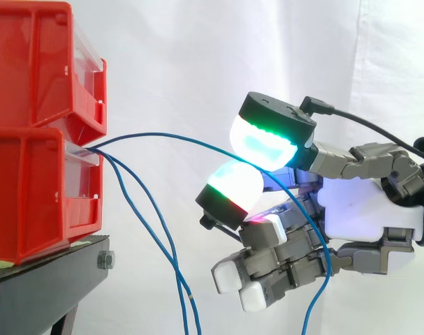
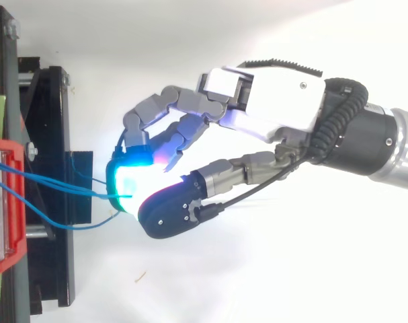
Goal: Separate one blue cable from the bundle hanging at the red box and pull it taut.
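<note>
Several thin blue cables come out of the gap between the two stacked red bins (image 1: 30, 188). One blue cable (image 1: 171, 137) runs in a gentle arc rightwards to my hand (image 1: 369, 209), apart from the others. Two glowing fingertips (image 1: 266, 143), green and cyan, pinch it between them. Past the pinch the cable drops in front of the hand to the lower edge. The other fingers are curled below it, touching nothing. From above, the hand (image 2: 271, 101) reaches in from the right and the held cable (image 2: 56, 183) leads left to the red bin (image 2: 2, 202).
Two other blue cables (image 1: 156, 230) hang loose from the bins, down and to the right, below the held one. The bins stand on a black stand (image 1: 51, 279) at the left. A white curtain is behind.
</note>
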`<state>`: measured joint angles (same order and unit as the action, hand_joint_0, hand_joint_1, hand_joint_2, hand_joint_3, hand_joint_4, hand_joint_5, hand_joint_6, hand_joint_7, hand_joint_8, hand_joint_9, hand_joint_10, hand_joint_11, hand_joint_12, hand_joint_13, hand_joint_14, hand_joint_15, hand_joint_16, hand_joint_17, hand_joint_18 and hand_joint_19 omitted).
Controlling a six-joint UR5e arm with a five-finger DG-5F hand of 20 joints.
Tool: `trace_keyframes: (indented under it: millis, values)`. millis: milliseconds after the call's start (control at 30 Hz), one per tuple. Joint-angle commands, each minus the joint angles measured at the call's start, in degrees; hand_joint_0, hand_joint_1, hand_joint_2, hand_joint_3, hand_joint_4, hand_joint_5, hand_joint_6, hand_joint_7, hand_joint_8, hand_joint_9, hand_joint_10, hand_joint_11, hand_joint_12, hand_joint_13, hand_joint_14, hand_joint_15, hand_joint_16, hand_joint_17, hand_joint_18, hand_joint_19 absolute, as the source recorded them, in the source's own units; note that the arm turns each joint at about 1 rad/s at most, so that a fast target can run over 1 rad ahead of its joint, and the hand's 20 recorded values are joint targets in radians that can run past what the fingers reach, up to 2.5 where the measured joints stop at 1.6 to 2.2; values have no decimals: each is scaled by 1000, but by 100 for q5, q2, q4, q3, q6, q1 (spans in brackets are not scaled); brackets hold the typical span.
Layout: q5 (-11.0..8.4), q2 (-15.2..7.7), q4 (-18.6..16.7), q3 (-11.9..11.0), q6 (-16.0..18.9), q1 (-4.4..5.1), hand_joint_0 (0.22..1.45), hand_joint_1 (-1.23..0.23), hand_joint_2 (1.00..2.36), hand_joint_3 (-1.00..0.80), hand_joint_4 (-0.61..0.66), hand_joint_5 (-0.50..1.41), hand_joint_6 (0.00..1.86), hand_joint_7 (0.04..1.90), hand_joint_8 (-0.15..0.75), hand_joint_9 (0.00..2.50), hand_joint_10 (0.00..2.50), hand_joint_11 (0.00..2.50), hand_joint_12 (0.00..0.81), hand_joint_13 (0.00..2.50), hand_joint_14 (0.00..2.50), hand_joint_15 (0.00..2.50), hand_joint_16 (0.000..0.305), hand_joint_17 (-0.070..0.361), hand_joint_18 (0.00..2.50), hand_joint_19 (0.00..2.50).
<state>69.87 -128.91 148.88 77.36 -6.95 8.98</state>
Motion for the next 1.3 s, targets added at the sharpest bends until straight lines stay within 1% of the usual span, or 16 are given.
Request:
trace_keyframes:
  millis: [0, 33, 67, 133, 167, 267, 333, 467, 633, 667, 867, 1067, 1200, 1267]
  values:
    - [18, -2, 9, -1, 124, -1, 752, -823, 1010, -326, -143, -213, 914, 1218, 315, 1067, 16, 1160, 397, 748, 18, 484, 51, 116, 709, 422]
    - [0, 6, 9, -1, 159, -1, 756, -819, 1012, -308, -193, -211, 914, 1251, 311, 1078, 17, 1160, 398, 754, 17, 490, 51, 115, 708, 424]
    - [18, -2, 9, -1, 282, -1, 760, -820, 1012, -306, -205, -210, 914, 1256, 311, 1079, 17, 1161, 396, 755, 18, 487, 51, 115, 706, 425]
    - [18, 6, 9, -1, 387, -1, 783, -824, 1010, -356, -237, -211, 916, 1243, 314, 1096, 17, 1165, 397, 766, 17, 485, 50, 113, 711, 424]
    - [18, 6, 9, -1, 440, -1, 794, -837, 1009, -375, -216, -212, 916, 1287, 309, 1096, 17, 1158, 395, 767, 18, 486, 50, 113, 709, 423]
    - [18, 6, 18, 8, 748, -10, 823, -848, 1003, -454, -216, -210, 921, 1243, 307, 1127, 17, 1172, 391, 795, 17, 491, 49, 111, 726, 422]
    - [35, -2, 36, -1, 871, -10, 828, -848, 1001, -487, -236, -208, 920, 1226, 303, 1140, 17, 1184, 391, 804, 17, 488, 49, 111, 737, 413]
    - [105, -2, 62, 8, 1073, -19, 829, -865, 1001, -493, -240, -207, 918, 1218, 306, 1150, 18, 1186, 387, 818, 17, 492, 48, 108, 748, 411]
    - [141, -2, 71, -1, 1521, -36, 816, -880, 1002, -463, -272, -202, 911, 1253, 309, 1165, 17, 1194, 388, 824, 17, 496, 48, 108, 751, 416]
    - [158, -2, 88, -1, 1591, -27, 817, -879, 1002, -467, -276, -201, 910, 1258, 310, 1166, 18, 1189, 388, 824, 18, 488, 48, 107, 752, 418]
    - [220, -2, 176, 8, 1776, -27, 815, -886, 1005, -444, -289, -199, 906, 1302, 311, 1169, 18, 1186, 387, 826, 17, 494, 47, 106, 751, 418]
    - [220, -2, 194, 8, 1925, -27, 806, -887, 1010, -367, -274, -198, 907, 1343, 303, 1166, 18, 1181, 390, 827, 17, 501, 47, 106, 745, 441]
    - [228, -2, 229, 8, 1987, -36, 804, -888, 1011, -359, -270, -197, 907, 1348, 310, 1157, 20, 1156, 389, 815, 17, 494, 47, 105, 733, 433]
    - [220, -2, 335, 8, 2022, -36, 803, -888, 1011, -357, -270, -197, 907, 1346, 306, 1152, 19, 1153, 388, 812, 18, 489, 47, 105, 729, 432]
